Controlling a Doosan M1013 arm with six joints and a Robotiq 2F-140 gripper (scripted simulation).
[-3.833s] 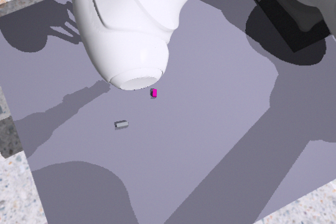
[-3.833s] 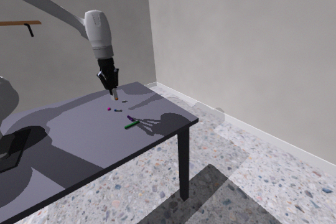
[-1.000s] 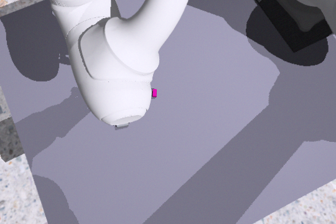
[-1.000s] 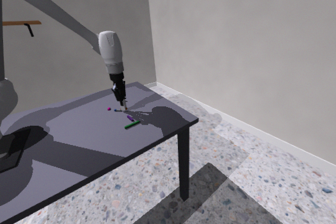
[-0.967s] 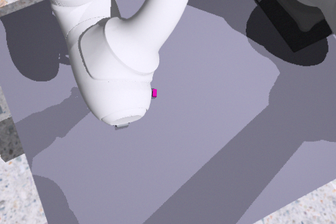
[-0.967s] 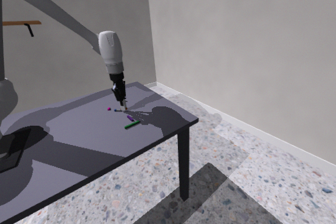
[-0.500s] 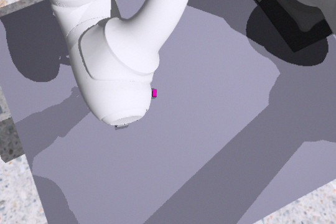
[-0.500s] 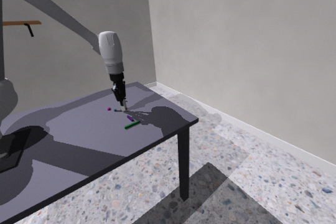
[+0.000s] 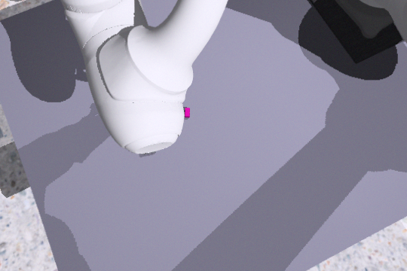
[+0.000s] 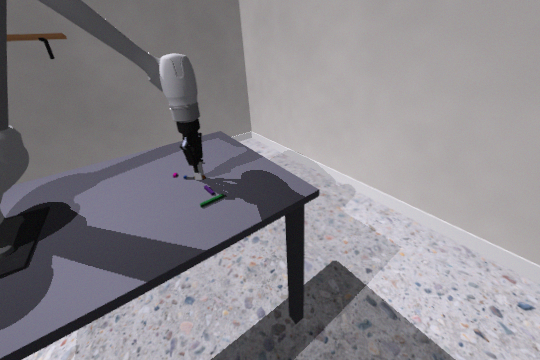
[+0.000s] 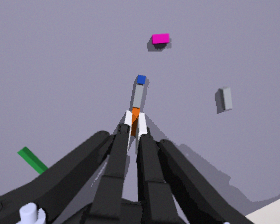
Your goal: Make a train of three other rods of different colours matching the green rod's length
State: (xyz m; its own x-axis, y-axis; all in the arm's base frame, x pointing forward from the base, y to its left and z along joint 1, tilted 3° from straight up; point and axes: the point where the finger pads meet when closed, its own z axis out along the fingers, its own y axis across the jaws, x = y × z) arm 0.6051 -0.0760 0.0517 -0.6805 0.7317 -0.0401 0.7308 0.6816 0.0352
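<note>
Gripper (image 11: 135, 123) clenched on the orange rod (image 11: 135, 118) — apparently pointing toward the blue rod (image 11: 141, 79).

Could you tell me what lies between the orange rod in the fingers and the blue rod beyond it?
In the wrist view, a grey rod lies between them, in line from the orange rod, which the gripper holds, to the blue rod.
</note>
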